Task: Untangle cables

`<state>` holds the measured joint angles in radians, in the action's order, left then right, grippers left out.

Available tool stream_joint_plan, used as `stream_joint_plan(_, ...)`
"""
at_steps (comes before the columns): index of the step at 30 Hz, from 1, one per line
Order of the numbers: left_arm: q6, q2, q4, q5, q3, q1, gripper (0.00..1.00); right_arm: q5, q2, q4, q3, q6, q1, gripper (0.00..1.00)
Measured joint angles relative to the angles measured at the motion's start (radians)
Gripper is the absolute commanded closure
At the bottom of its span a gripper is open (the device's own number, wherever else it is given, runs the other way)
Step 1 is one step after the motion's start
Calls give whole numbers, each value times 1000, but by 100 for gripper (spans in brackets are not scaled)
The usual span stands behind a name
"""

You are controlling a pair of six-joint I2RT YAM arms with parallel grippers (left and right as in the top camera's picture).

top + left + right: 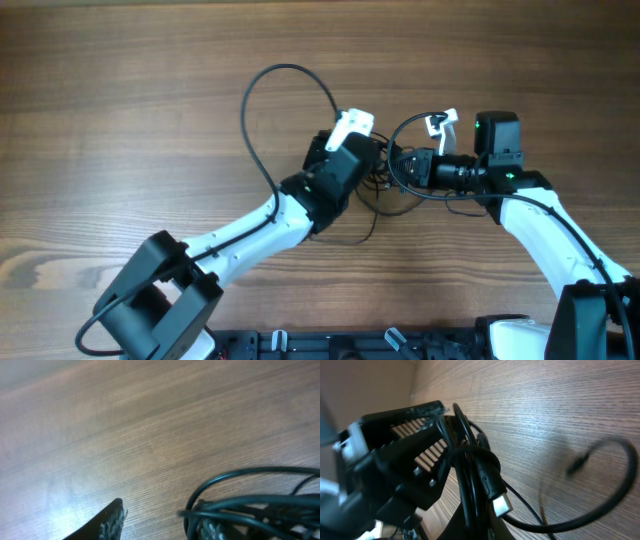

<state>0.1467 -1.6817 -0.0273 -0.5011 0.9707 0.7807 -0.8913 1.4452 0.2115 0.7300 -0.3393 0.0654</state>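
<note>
The cables [290,70] are thin black cords. A knotted bundle [398,178] hangs between my two grippers at the middle. My left gripper [372,158] is open. In the left wrist view [162,525] bare wood shows between its fingers, and the cords [250,505] wrap around the right finger. My right gripper [408,165] is shut on the bundle [470,475]. In the right wrist view [475,527] a black plug with a silver end [502,505] hangs beside the held cords.
The wooden table [120,100] lies all around. The left gripper's black body [395,465] sits close against the bundle in the right wrist view. A loose cord end [600,485] curves over the wood to the right.
</note>
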Motion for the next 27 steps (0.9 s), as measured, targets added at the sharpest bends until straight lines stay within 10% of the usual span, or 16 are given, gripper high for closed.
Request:
stream_joint_plan(11,284,1,-187,586,17,-328,26,32,10,6,6,-47,23,96)
stream_joint_plan(12,240,-1,-174,675,14,-352,1,69,10,17,6,-70,15,96)
stream_joint_plan(18,101,20,-123,1008,6,-436,0,235,10,24,5,-81,-29,96)
stream_joint_plan(24,-6,100,-91,908,4,-367,0,-70,10,19,5,275,-29,95)
stream_joint_plan(27,-89,100,-92,834,4,-286,35,-164,10,10,5,373,-28,96)
